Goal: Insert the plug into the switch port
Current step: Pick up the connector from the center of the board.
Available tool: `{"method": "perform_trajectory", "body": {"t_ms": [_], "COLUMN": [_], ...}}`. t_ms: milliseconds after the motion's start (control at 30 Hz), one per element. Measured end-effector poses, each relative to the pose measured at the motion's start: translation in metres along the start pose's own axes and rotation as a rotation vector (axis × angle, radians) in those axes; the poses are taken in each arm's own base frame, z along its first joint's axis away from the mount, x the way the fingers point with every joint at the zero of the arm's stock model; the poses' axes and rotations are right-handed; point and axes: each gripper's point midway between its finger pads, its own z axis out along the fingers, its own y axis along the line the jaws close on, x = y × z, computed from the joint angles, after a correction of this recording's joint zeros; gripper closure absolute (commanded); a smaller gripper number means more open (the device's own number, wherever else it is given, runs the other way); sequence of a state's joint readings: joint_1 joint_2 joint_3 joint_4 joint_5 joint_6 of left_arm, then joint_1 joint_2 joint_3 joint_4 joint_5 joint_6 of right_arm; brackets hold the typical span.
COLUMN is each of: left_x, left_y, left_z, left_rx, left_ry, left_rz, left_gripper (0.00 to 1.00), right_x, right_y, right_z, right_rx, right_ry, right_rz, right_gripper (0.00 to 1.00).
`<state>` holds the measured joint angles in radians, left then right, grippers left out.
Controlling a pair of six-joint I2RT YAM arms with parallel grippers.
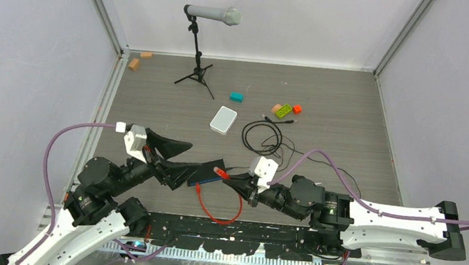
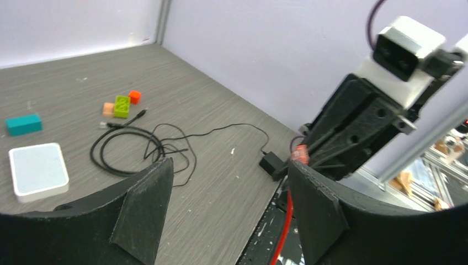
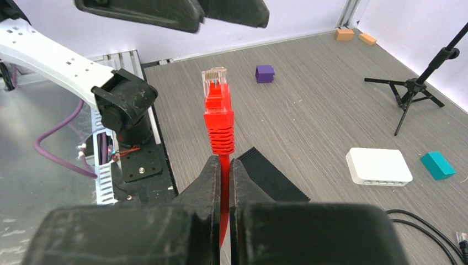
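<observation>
At the table's (image 1: 352, 118) near edge the red cable (image 1: 231, 212) loops slack. The right gripper (image 3: 225, 163) is pinched tight on it just behind the plug (image 3: 214, 75), which is raised at the right end of the black switch (image 1: 204, 172), by its blue edge (ports too small to make out). The left gripper (image 2: 229, 164) gapes wide and empty at the switch's left end. Beyond is bare table, then a coiled black cable (image 1: 263, 136) and a white box (image 1: 223, 119).

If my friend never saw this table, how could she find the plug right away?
Look at the table's near edge, where the right arm's end effector pinches a thin red cable. The plug is the small clear tip poking up past the fingers, on a ribbed red sleeve. The loose cable nearby is black, not red.
</observation>
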<state>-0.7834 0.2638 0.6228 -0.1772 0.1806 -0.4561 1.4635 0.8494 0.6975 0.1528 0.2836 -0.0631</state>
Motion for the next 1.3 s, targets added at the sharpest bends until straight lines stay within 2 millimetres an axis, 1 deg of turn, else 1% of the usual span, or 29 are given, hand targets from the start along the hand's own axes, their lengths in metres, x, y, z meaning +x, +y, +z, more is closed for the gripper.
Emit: {"method": "perform_trajectory", "body": {"t_ms": [100, 133, 200, 300, 400, 500, 600, 700, 833, 967, 1033, 1133, 1233, 1300], "left_x": [-0.004, -0.006, -0.007, -0.009, -0.001, 0.008, 0.007, -0.001, -0.011, -0.004, 0.004, 0.015, 0.020, 0.019], "left_y": [-0.013, -0.020, -0.024, -0.032, -0.038, -0.043, -0.052, -0.061, -0.079, -0.088, -0.091, -0.092, -0.094, -0.096], "left_z": [0.000, 0.000, 0.000, 0.007, 0.017, 0.021, 0.019, 0.014, 0.003, 0.001, 0.001, 0.003, 0.004, 0.005], "left_rx": [0.070, 0.108, 0.132, 0.173, 0.221, 0.269, 0.327, 0.386, 0.501, 0.597, 0.645, 0.695, 0.728, 0.744], "left_ry": [-0.007, -0.014, -0.014, 0.009, 0.059, 0.102, 0.098, 0.056, -0.004, 0.013, 0.044, 0.081, 0.101, 0.104], "left_rz": [0.014, 0.023, 0.025, 0.015, 0.003, 0.002, 0.044, 0.118, 0.226, 0.292, 0.313, 0.329, 0.342, 0.350], "left_gripper": [0.20, 0.20, 0.20, 0.20, 0.21, 0.23, 0.23, 0.23, 0.22, 0.23, 0.27, 0.38, 0.51, 0.58], "right_x": [0.004, 0.004, 0.003, -0.001, -0.005, -0.010, -0.017, -0.024, -0.027, -0.028, -0.030, -0.033, -0.033, -0.031], "right_y": [0.000, 0.000, 0.000, 0.001, 0.003, 0.006, 0.011, 0.017, 0.025, 0.032, 0.035, 0.040, 0.043, 0.044], "right_z": [0.004, 0.005, 0.007, 0.010, 0.013, 0.015, 0.016, 0.015, 0.014, 0.013, 0.011, 0.010, 0.009, 0.008], "right_rx": [0.002, 0.003, 0.006, 0.005, 0.002, -0.011, -0.037, -0.067, -0.106, -0.143, -0.162, -0.185, -0.201, -0.208], "right_ry": [0.013, 0.016, 0.017, 0.013, 0.009, 0.010, 0.007, 0.004, 0.010, 0.017, 0.021, 0.021, 0.029, 0.038], "right_rz": [-0.012, -0.015, -0.019, -0.019, -0.017, -0.006, 0.017, 0.040, 0.068, 0.086, 0.093, 0.101, 0.109, 0.112], "right_gripper": [1.00, 1.00, 1.00, 0.99, 1.00, 0.99, 1.00, 1.00, 1.00, 1.00, 1.00, 1.00, 1.00, 1.00]}}
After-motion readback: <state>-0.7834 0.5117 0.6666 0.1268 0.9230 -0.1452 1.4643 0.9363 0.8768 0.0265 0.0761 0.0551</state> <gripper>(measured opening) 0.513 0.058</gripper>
